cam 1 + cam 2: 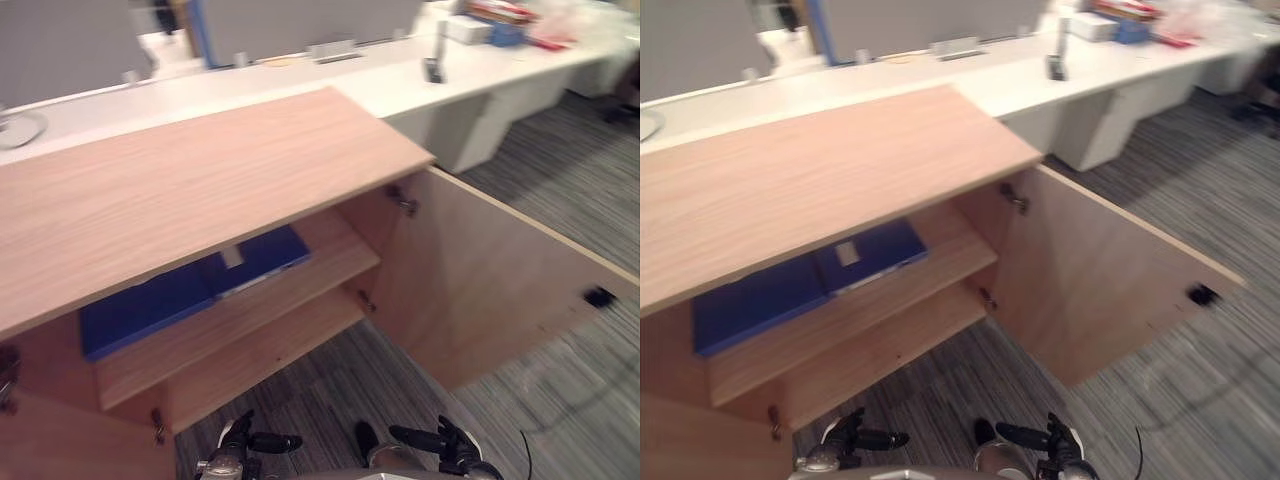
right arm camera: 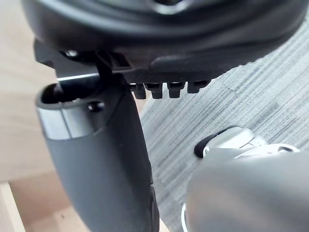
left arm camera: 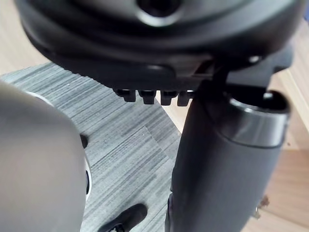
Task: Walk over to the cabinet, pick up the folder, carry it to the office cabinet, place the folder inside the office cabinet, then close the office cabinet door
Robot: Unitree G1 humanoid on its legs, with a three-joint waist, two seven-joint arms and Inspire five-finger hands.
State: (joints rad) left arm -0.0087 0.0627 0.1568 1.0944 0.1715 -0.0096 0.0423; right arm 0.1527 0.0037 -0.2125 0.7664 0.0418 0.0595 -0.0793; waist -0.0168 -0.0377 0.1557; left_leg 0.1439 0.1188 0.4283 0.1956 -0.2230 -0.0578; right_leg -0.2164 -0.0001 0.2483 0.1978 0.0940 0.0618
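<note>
Both hands are seen low over the striped carpet [image 1: 560, 400], the left hand [image 1: 238, 445] and the right hand [image 1: 452, 445] side by side. Each is held loose, with the fingers relaxed and the thumb standing out, and nothing is held in either.

Ahead of the hands and above them, the office cabinet [image 1: 200, 190] stands open. A blue folder [image 1: 262, 255] with a pale label is lying flat on the upper shelf [image 1: 335, 262], ahead of the left hand and well apart from it. It is touching or overlapping a second flat blue thing [image 1: 140, 312] further to the left; whether that is another folder cannot be told. The lower shelf [image 1: 265, 352], closer to the hands, carries nothing that can be made out.

The fetching, carrying and placing are judged to be done, since the folder is inside and the hands are free. What is left is the closing. The right door [image 1: 500, 290] is swung wide, ahead of the right hand and out to its right, with a small dark handle [image 1: 598, 296] near its far edge. A wooden panel [image 1: 50, 440] is seen just left of the left hand; it is taken to be a left door, also open. A long white table [image 1: 420, 85] runs behind the cabinet, far beyond both hands.
</note>
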